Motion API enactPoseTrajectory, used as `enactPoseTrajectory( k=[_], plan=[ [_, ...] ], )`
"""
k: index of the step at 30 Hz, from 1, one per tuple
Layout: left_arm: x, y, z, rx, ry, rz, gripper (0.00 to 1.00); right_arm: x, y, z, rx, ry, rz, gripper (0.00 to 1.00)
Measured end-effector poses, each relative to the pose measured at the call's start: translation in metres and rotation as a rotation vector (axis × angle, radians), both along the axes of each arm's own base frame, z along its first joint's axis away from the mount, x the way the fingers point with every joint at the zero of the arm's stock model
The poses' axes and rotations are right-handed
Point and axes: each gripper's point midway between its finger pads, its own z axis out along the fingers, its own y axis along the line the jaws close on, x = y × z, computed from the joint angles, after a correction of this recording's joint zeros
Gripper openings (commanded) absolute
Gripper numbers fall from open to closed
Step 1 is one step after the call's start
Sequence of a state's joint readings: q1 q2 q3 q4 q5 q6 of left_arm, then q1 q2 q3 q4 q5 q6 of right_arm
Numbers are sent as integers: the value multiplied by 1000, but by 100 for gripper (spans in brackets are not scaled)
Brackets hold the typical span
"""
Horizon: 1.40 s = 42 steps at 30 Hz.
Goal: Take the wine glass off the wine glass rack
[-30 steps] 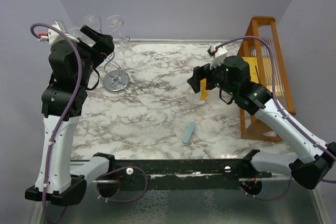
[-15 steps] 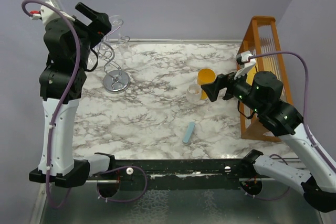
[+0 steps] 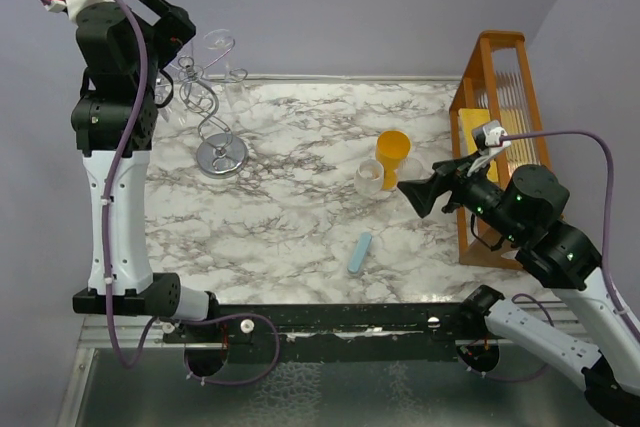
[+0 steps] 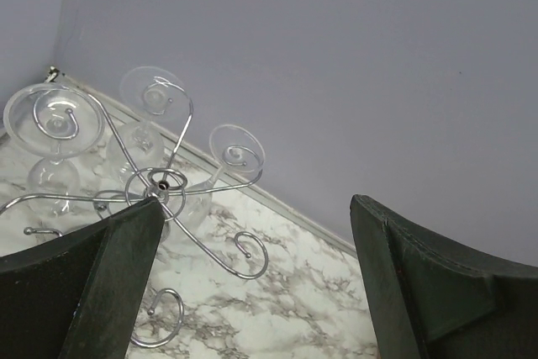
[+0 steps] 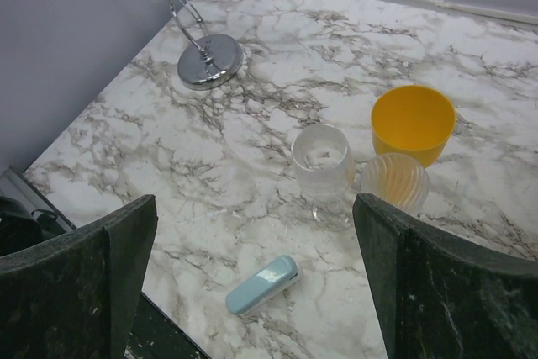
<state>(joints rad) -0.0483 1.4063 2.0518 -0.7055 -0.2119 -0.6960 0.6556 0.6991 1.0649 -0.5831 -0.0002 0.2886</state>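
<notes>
The silvery wine glass rack (image 3: 212, 112) stands at the table's far left on its round base (image 3: 222, 157). Its curled arms (image 4: 160, 184) carry three clear wine glasses hanging upside down, feet up (image 4: 55, 117) (image 4: 153, 90) (image 4: 236, 148). My left gripper (image 3: 168, 13) is open and empty. It is held high just left of the rack top, which shows to the left of its jaws (image 4: 252, 292). Another clear wine glass (image 3: 369, 177) (image 5: 324, 166) stands upright mid-table. My right gripper (image 3: 415, 193) (image 5: 256, 287) is open and empty, a little to the right of that glass.
A yellow cup (image 3: 392, 150) (image 5: 412, 121) and a ribbed clear glass (image 5: 395, 182) stand beside the upright glass. A light blue oblong object (image 3: 360, 251) (image 5: 262, 284) lies near the front. A tall orange wooden slatted rack (image 3: 500, 137) stands at the right edge. The rack's base also shows in the right wrist view (image 5: 210, 60).
My left arm has risen and swung left, above the rack top. My right gripper has drawn back to the right, away from the upright glass.
</notes>
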Motion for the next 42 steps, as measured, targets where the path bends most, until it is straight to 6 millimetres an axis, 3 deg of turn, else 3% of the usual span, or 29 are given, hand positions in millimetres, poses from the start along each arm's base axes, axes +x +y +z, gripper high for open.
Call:
enactPoseTrajectory(
  k=[5, 12, 18, 23, 32, 37, 42],
  plan=[
    [8, 33, -12, -38, 15, 45, 92, -1, -3, 2, -15, -26, 4, 100],
    [25, 91, -61, -142, 101, 124, 88, -3, -3, -1, -33, -38, 15, 100],
    [28, 124, -95, -217, 130, 165, 76, -7, 0, -9, -46, -33, 36, 100],
    [36, 125, -124, -246, 166, 154, 74, -9, 0, -7, -56, -53, 40, 100],
    [55, 132, -127, -245, 127, 147, 57, -9, -2, -5, -69, -75, 36, 100],
    [73, 138, -147, -270, 155, 152, 56, -7, -2, -7, -77, -76, 32, 100],
    [78, 141, -159, -285, 175, 158, 55, -6, -2, -10, -83, -71, 28, 100]
  ],
)
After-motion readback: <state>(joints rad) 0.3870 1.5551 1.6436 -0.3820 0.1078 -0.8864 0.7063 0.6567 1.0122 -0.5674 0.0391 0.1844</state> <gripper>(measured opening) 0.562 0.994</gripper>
